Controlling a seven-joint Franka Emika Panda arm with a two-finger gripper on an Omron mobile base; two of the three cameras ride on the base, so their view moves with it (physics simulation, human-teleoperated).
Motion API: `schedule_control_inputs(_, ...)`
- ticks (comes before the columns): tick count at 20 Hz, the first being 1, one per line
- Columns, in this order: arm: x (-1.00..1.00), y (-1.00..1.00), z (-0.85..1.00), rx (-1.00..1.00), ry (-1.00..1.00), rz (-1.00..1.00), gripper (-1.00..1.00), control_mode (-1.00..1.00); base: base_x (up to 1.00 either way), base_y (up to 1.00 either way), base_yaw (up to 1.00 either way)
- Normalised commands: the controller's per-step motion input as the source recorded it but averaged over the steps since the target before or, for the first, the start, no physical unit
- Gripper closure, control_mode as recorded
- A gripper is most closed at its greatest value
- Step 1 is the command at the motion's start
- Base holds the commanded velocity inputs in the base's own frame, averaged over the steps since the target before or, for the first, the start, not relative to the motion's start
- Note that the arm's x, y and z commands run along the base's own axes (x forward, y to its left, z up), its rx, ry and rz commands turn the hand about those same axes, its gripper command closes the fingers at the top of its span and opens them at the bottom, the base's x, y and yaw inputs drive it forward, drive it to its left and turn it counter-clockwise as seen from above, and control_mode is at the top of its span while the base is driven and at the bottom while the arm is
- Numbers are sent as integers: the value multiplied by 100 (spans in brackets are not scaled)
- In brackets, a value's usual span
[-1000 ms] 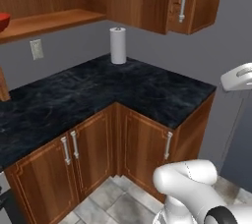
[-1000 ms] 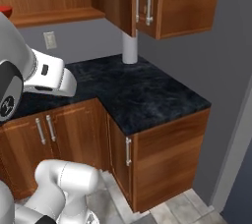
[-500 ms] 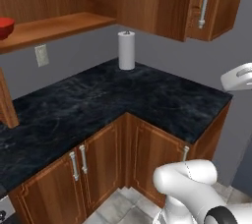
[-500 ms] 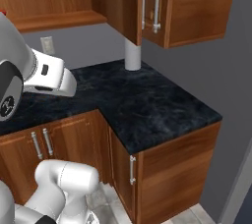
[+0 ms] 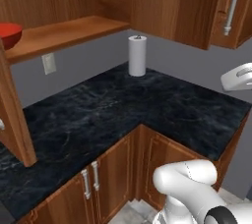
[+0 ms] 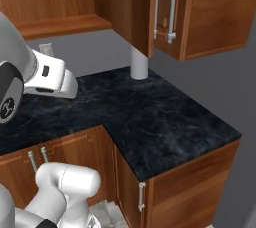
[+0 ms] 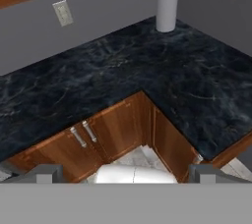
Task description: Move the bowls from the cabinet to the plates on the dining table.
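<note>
Left base view: the whole picture is shifting against the earlier frames, so the camera is travelling with the base rather than the objects moving; the corner counter [image 5: 123, 115] is now looming larger and nearer, and the paper towel roll [image 5: 137, 55] is standing further right and lower in the frame than before; the red bowl [image 5: 9, 35] is resting on the open wooden shelf [image 5: 64, 34] of the cabinet [image 5: 167, 7], cut by the left edge, as in the earlier frames; a wall socket [image 5: 48, 63] is showing below the shelf; a silver bar handle [image 5: 231, 7] is running down the cabinet door at upper right; no writing or brand is legible.

Right base view: the same shift is appearing here, the counter edge now sitting closer to the camera; the paper towel roll [image 6: 139, 64] is standing upright on the black marbled top [image 6: 165, 122] beneath the cabinet [image 6: 200, 12], its upper part hidden behind the cabinet side; two bar handles [image 6: 165, 7] are hanging side by side on the doors; the socket [image 6: 46, 49] is partly hidden behind the white arm; nothing readable is showing.

Hand view: the gripper [image 7: 125, 174] is looking down on the counter corner [image 7: 123, 75] with its two fingertips [image 7: 47, 173] standing fully apart and nothing between them; the roll [image 7: 167, 5] is standing at the far end, the socket [image 7: 62, 13] on the grey wall; the low cupboard doors [image 7: 106, 137] are showing short handles; no labels are legible.
</note>
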Motion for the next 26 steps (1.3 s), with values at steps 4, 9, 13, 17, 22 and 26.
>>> schedule_control_inputs(4, 0, 0, 0, 0, 0, 0, -100, 100, 62, 8, -1)
schedule_control_inputs(9, 0, 0, 0, 0, 0, 0, -100, 100, 62, 9, -1)
schedule_control_inputs(13, 0, 0, 0, 0, 0, 0, -100, 100, 62, 7, 0)
schedule_control_inputs(17, 0, 0, 0, 0, 0, 0, -100, 100, 62, 5, 2)
schedule_control_inputs(22, 0, 0, 0, 0, 0, 0, -100, 100, 27, -4, 10)
schedule_control_inputs(26, 0, 0, 0, 0, 0, 0, -100, 100, 33, -6, 13)
